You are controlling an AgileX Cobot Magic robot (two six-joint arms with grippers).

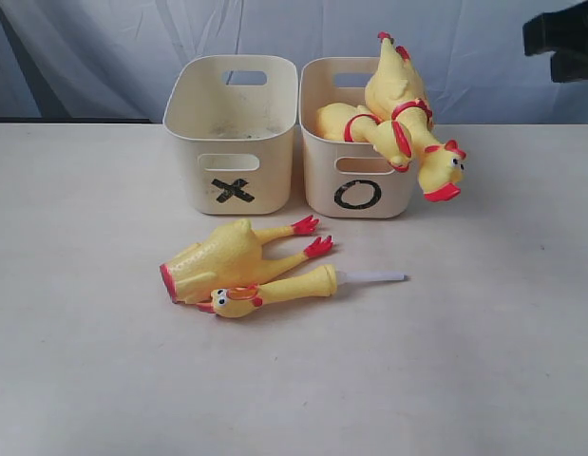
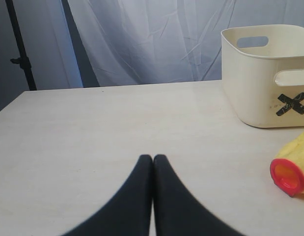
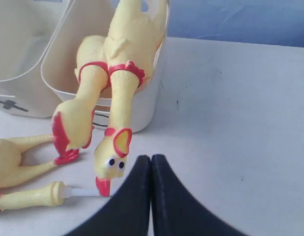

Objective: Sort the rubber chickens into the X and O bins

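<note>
From the exterior view, two cream tubs sit side by side at the far side of the pale table, touching or nearly so. The X bin is on the left and the O bin on the right. Two whole rubber chickens lie in the O bin and spill over its right near corner, heads hanging outside the rim. Nearer, in front of the X bin, the headless body lies on its side with its red feet pointing right. The head-neck piece rests against its near side, its white tube sticking out to the right.

In the left wrist view, the left gripper has its black fingers pressed together with nothing between them, over bare table. The X bin and the body's red-rimmed cut end are off to its side.

In the right wrist view, the right gripper is likewise pinched closed and empty. It is high above the table, well to the right of the dangling chickens' heads and the tube's tip.
</note>
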